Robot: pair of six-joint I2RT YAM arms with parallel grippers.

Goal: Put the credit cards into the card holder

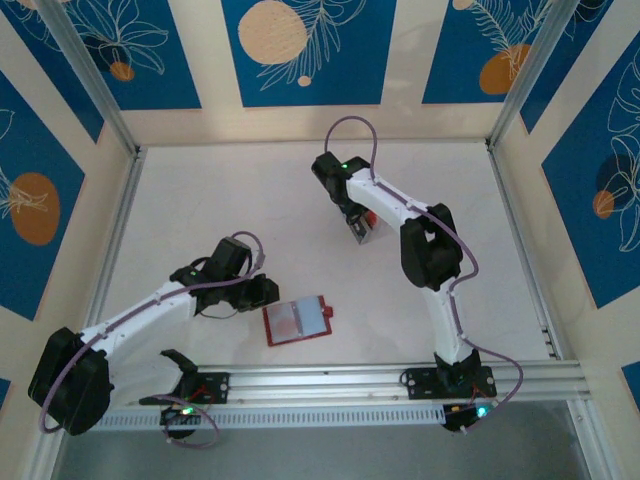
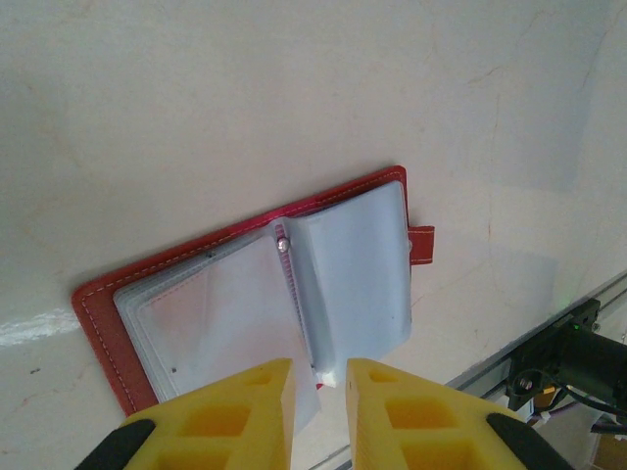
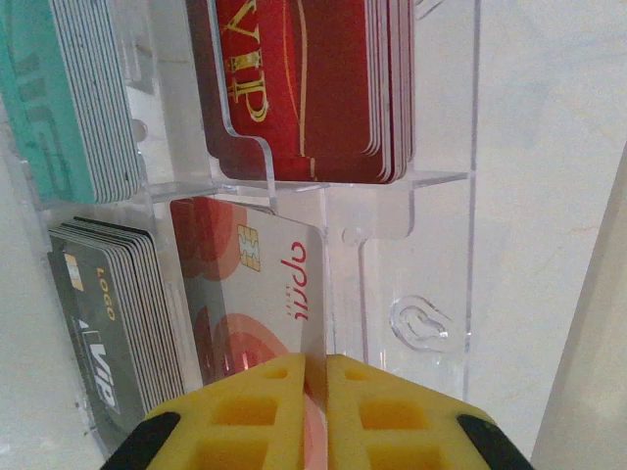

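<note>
The right gripper (image 3: 315, 370) pinches a card (image 3: 257, 284); it should lift straight up. The left gripper (image 2: 318, 380) is at the wallet (image 2: 106, 333); its hold is unclear.

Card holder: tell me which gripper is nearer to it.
Left. The left gripper sits right at the edge of the card holder, fingertips by its clear pockets. The right gripper is far across the table, shut on a credit card at the clear box.

I read gold "VIP" on the red cards (image 3: 304, 88), "LOGO" and "VIP" on the dark cards (image 3: 108, 323), red lettering on the white-red card (image 3: 255, 284) not legible to me
</note>
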